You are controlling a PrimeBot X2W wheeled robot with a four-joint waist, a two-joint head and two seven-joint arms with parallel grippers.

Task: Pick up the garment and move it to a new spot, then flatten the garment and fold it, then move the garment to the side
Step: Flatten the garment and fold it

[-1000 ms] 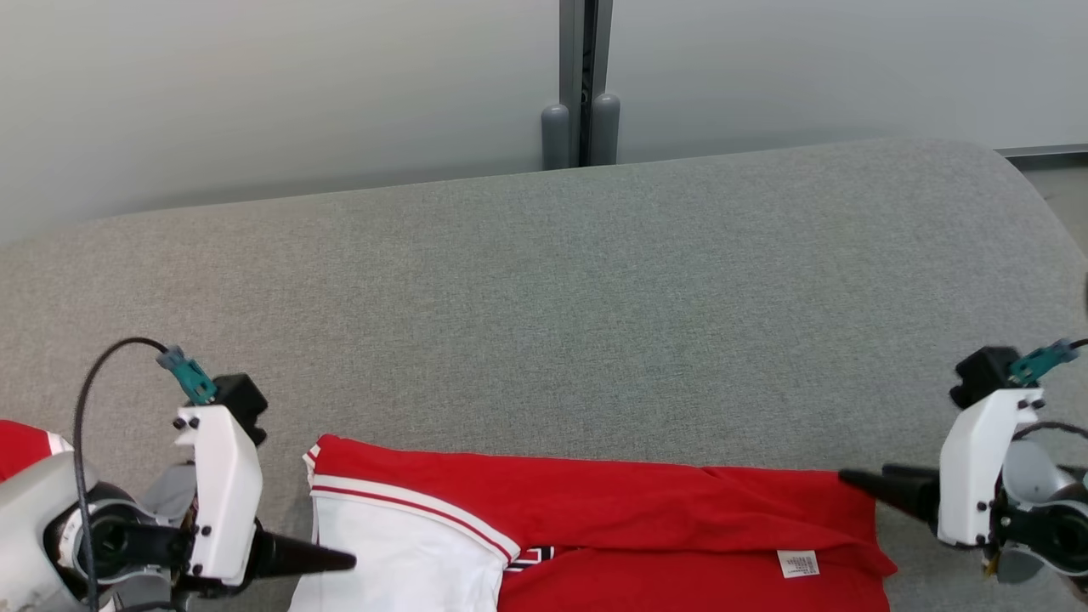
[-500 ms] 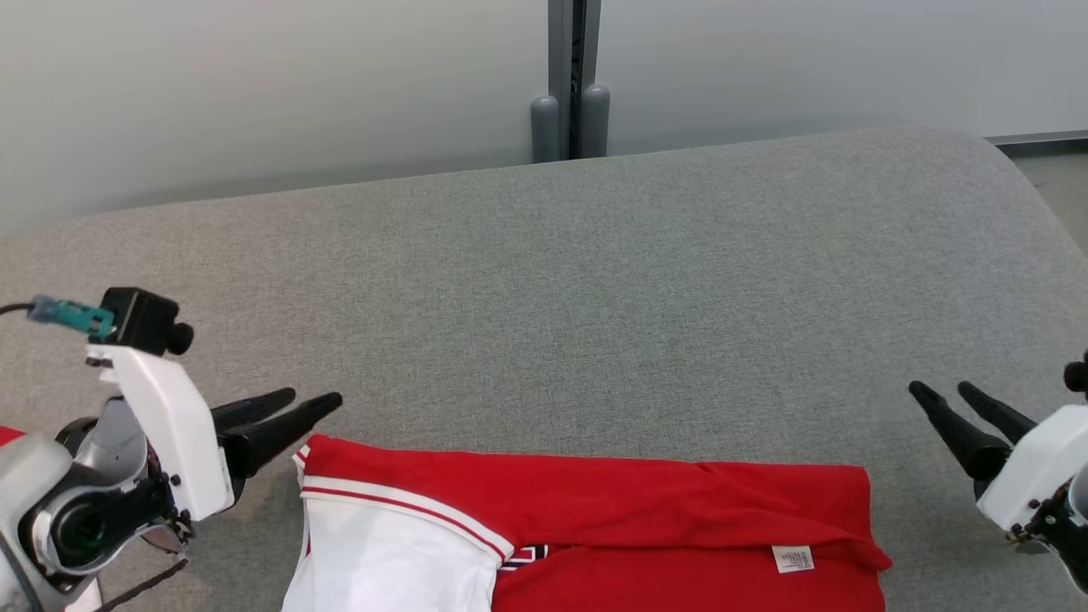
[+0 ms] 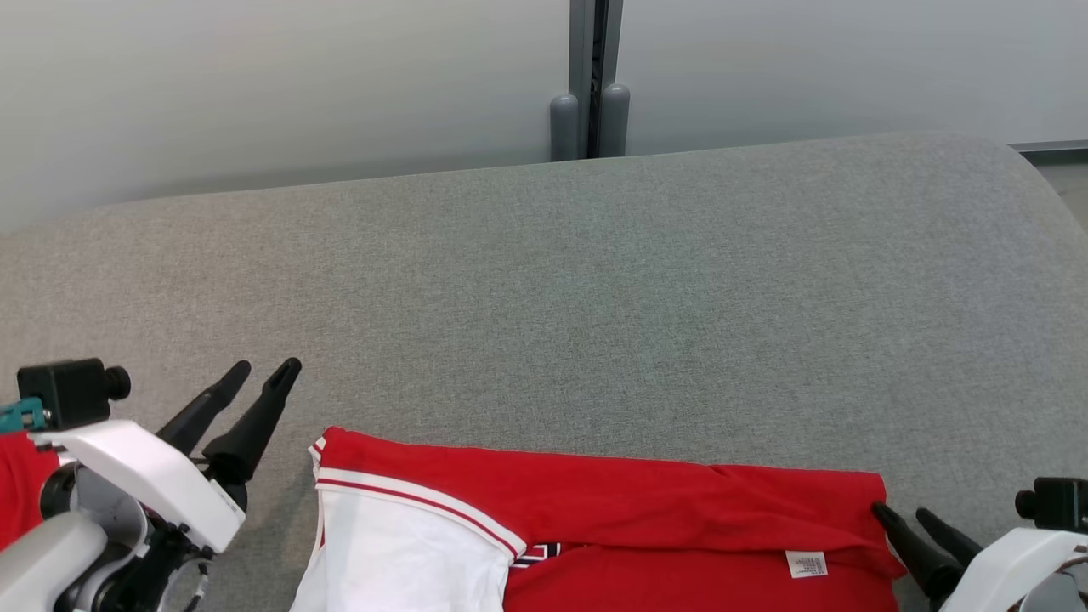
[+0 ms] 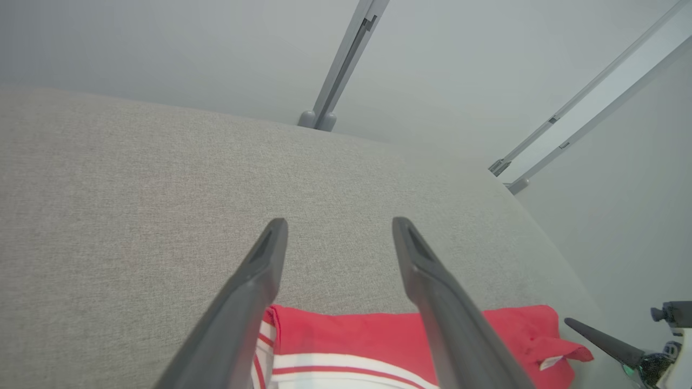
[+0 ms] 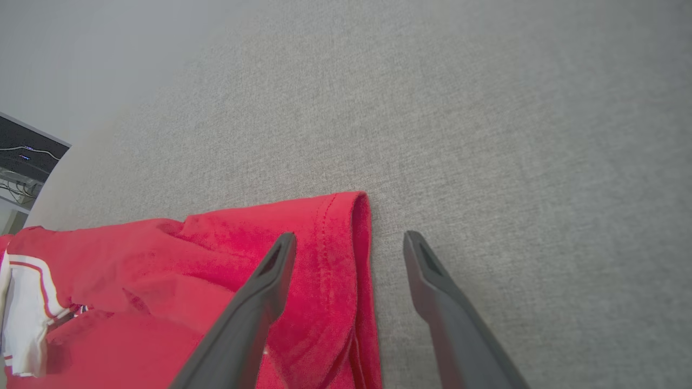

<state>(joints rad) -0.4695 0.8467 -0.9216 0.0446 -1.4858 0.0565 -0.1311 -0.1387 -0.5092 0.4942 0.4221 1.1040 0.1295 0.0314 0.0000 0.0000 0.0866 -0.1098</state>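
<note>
At six o'clock on grey woven upholstery (image 3: 595,297): folded red-and-white cloth garment (image 3: 595,501). I see left gripper (image 3: 267,366) and right gripper (image 3: 900,511) both spread wide, gripping nothing.

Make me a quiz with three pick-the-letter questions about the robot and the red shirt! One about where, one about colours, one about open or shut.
1. Where on the shirt is the label?
A. by the right end effector
B. at the shirt's left end
C. on the white part

2. What colours is the shirt?
A. blue and white
B. red and white
C. green and yellow

3. How is the left end effector?
A. shut on the shirt
B. shut on the label
C. open, holding nothing

Answers: 1 A, the label sits at the shirt's end beside it; 2 B, it is red with a white patch and stripes; 3 C, it stands spread, clear of the shirt.
</note>
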